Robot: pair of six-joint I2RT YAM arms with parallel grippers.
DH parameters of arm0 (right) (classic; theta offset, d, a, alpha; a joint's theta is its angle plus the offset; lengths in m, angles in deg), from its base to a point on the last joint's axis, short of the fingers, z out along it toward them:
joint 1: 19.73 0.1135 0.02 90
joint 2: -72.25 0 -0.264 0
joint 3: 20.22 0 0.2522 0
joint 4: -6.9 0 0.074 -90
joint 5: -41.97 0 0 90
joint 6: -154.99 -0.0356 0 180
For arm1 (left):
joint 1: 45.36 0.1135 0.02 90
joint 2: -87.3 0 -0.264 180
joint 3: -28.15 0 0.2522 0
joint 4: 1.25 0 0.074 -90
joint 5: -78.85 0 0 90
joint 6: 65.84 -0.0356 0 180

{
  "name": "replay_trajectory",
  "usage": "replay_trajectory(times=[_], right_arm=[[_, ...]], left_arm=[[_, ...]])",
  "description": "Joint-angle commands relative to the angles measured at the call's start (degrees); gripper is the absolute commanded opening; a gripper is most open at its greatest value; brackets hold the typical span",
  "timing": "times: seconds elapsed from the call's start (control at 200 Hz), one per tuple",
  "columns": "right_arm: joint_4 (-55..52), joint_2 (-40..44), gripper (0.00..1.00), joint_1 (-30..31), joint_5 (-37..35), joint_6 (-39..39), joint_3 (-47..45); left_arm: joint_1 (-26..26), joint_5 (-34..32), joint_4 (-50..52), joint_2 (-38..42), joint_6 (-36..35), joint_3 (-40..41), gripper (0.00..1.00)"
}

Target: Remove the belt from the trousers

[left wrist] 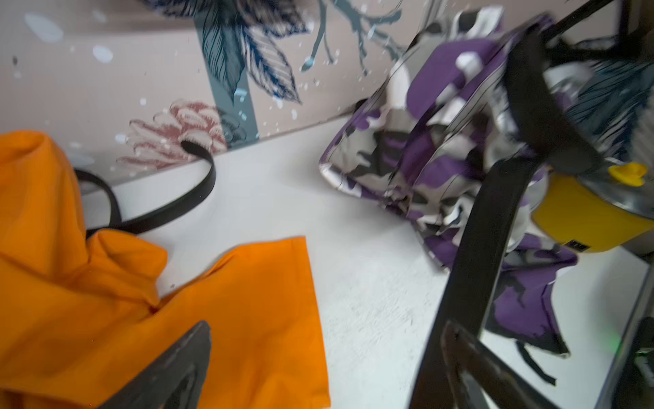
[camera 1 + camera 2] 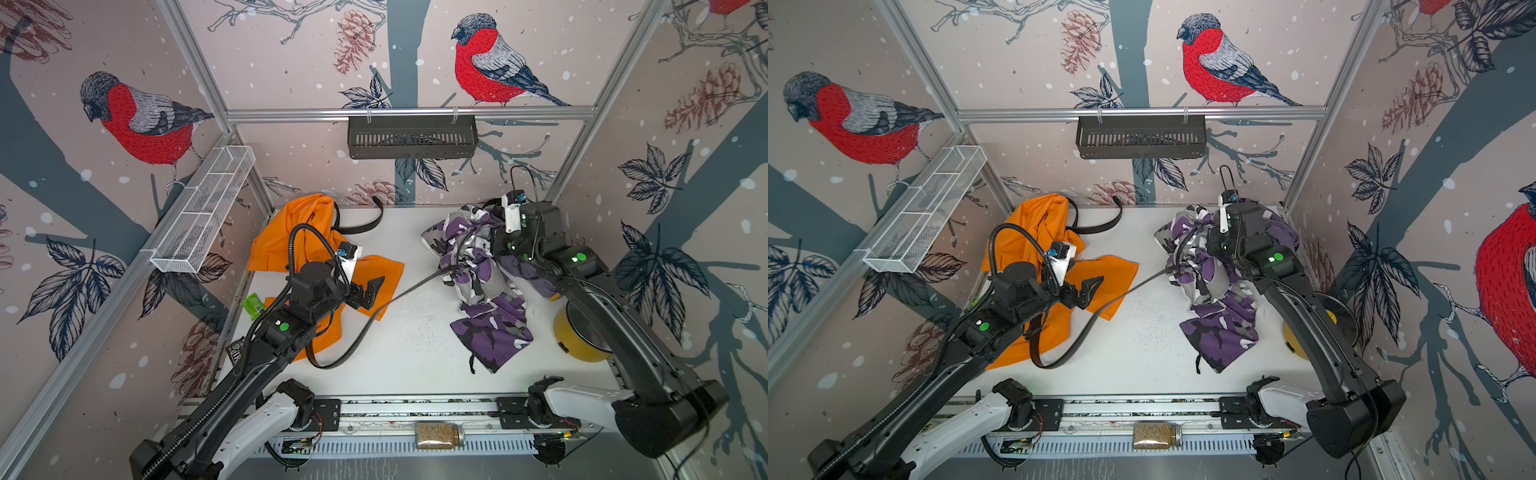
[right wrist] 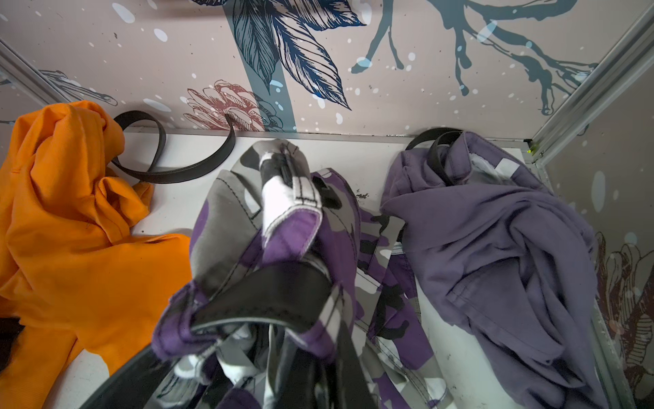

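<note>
The purple camouflage trousers [image 2: 482, 291] lie bunched at the right of the table, their waist end lifted. My right gripper [image 2: 476, 249] is buried in that fabric and shut on it; in the right wrist view the cloth hides its fingers. The black belt [image 2: 374, 320] runs out of the trousers' waistband [image 3: 269, 294], sags across the table and loops under my left arm. My left gripper [image 2: 371, 293] hangs open above the orange cloth with nothing between its fingers [image 1: 170, 368]. The belt [image 1: 474, 255] passes just beside one finger.
Orange trousers [image 2: 299, 245] with a second black belt [image 2: 361, 224] lie at the back left. Plain purple trousers [image 3: 495, 248] sit in the back right corner. A yellow pot [image 2: 582, 336] stands under my right arm, a green packet [image 2: 252, 305] at the left edge, a jar [image 2: 439, 435] at the front rail.
</note>
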Motion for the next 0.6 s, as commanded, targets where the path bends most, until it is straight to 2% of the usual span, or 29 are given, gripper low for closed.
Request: replay_trajectory(times=[0.0,0.115,0.275,0.36,0.465,0.545,0.595], right_arm=[[3.81,-0.31,0.0,1.2,-3.05,-2.63,0.99],[4.34,-0.71,0.0,3.03,-3.69,-3.53,0.66],[4.25,-0.68,0.0,4.45,-4.55,-4.59,0.29],[4.14,-0.31,0.0,4.56,-4.73,-4.88,0.29],[4.21,0.13,0.0,4.92,-4.05,-5.43,0.05],[4.35,0.58,0.0,5.05,-3.46,-5.89,-0.68],[4.77,1.02,0.0,5.08,-3.06,-6.13,-1.43]], left_arm=[[-3.99,4.94,-5.53,-3.88,2.86,-2.62,0.99],[-13.11,0.39,-9.05,-11.51,1.59,-5.4,1.0],[-20.93,-0.97,-12.74,-24.24,3.28,-11.46,1.0],[-24.16,-6.82,-12.33,-29.07,3.03,-14.02,1.0],[-24.85,-11.66,-13.11,-32.56,3.85,-14.56,1.0],[-24.85,-15.52,-12.48,-34.54,4.1,-14.67,0.94],[-24.85,-16.57,-11.38,-35.84,4.2,-14.87,0.81]])
